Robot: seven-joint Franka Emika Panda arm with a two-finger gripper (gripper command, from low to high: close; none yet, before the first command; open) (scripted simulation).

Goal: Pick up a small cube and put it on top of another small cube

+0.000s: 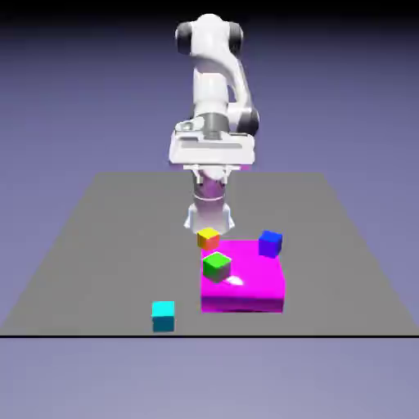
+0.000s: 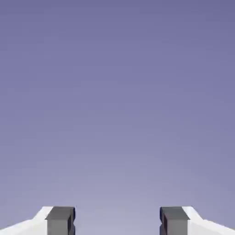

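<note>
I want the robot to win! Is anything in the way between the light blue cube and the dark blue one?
Yes. The big magenta block with the green cube on it lies between the cyan cube and the dark blue cube.
</note>
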